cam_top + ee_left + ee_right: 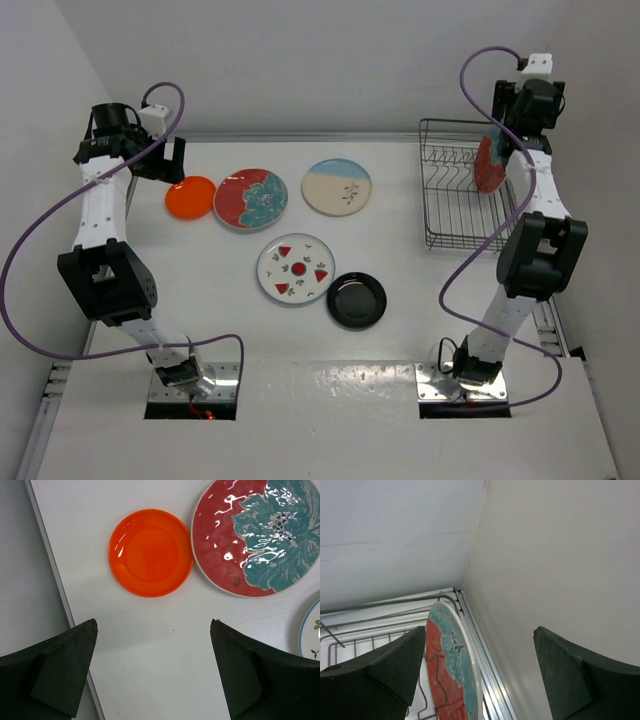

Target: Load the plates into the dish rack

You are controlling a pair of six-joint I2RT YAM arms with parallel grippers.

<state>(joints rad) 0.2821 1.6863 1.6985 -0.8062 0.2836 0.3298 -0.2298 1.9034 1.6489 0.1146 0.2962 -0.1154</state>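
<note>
Hovering released over the upper-left tabletop [400, 260], left pincer [152, 625] has the small orange plate [151, 552] lying flat just ahead of its jaws — nearer arm by far — while right pincer [480, 630], jaws apart, flanks the red plate [447, 665] upright in the dish rack [450, 200], upper right.

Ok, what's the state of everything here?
Orange plate: flat on table
Red floral plate: flat on table
Cream-and-blue plate: flat on table
Watermelon plate: flat on table
Black plate: flat on table
Second red floral plate: upright in dish rack
Left end effector: open, empty
Right end effector: open around that plate
</note>
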